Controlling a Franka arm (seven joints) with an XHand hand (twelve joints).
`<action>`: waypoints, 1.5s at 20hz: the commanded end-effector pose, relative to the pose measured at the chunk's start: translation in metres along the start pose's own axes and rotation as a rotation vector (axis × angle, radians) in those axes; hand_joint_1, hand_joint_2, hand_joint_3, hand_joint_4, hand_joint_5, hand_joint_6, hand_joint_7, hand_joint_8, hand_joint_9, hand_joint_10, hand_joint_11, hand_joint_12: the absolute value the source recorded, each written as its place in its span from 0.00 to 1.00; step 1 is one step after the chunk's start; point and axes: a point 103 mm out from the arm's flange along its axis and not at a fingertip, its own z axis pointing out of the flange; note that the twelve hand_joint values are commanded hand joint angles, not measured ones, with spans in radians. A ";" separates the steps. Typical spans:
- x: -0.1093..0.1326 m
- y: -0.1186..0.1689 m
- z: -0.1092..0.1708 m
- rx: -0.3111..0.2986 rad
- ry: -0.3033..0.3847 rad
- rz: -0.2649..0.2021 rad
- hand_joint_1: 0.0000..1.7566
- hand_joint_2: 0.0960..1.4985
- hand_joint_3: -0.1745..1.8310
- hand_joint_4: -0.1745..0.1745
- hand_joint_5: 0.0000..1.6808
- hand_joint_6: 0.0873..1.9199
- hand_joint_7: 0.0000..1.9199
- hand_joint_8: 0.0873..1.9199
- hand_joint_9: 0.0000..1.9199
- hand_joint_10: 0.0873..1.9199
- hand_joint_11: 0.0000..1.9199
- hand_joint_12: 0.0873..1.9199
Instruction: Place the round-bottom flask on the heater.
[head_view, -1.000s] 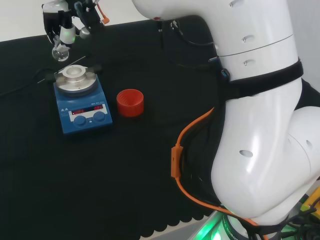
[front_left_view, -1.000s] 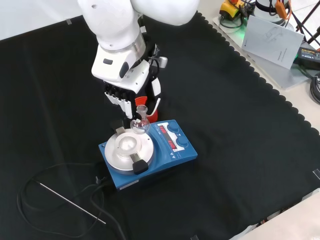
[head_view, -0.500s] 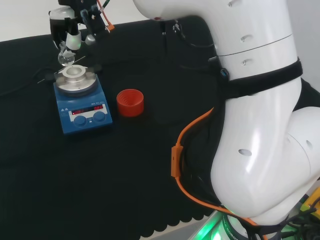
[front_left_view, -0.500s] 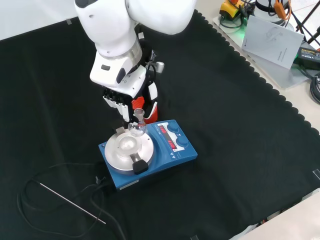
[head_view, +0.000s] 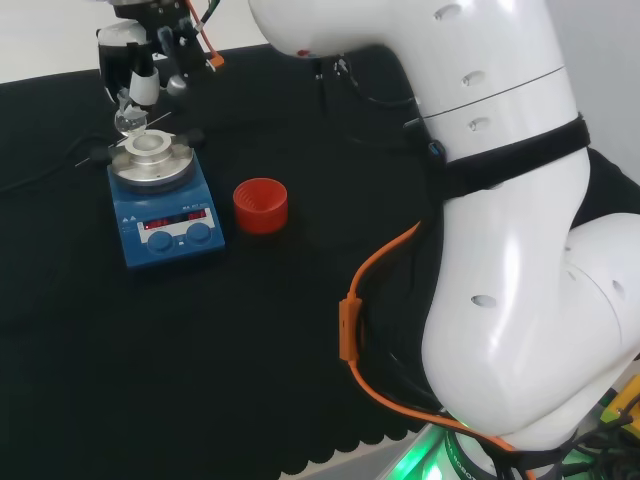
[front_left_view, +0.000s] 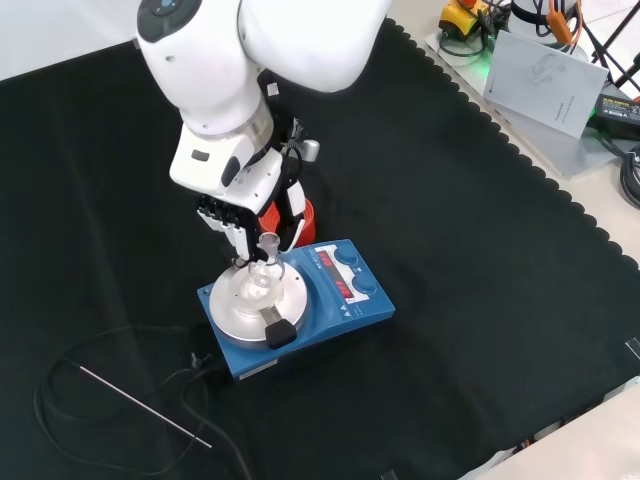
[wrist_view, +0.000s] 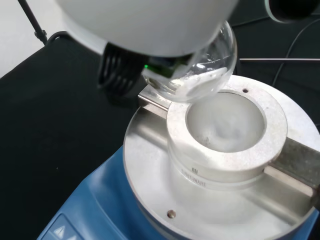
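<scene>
Black cloth (front_left_view: 480, 300) covered the bench, and the blue heater (front_left_view: 345, 300) stood on it with a red ring (head_view: 261, 205) beside. The hand (front_left_view: 245, 200) pinched the neck of the round-bottom flask (front_left_view: 262, 275) between curled fingers, and the bulb hung just above the heater's metal well (wrist_view: 225, 122), a little off its centre. The placing step was under way; next, I think, the bulb needed centring and lowering into the well before release.

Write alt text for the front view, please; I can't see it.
A robot hand holds a round-bottom flask by its neck just above the metal well of a blue heater on black cloth. A red ring stands behind.
</scene>
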 end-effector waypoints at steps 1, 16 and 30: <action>0.000 0.006 0.007 0.016 0.002 -0.007 0.76 0.27 0.56 0.00 0.75 0.32 0.77 0.29 0.87 0.16 0.83 0.48; -0.022 0.009 0.020 0.021 0.005 0.017 0.76 0.27 0.56 0.00 0.75 0.32 0.77 0.29 0.87 0.16 0.83 0.48; -0.028 0.004 0.030 0.024 0.007 0.026 0.76 0.27 0.56 0.00 0.74 0.32 0.77 0.29 0.87 0.16 0.83 0.48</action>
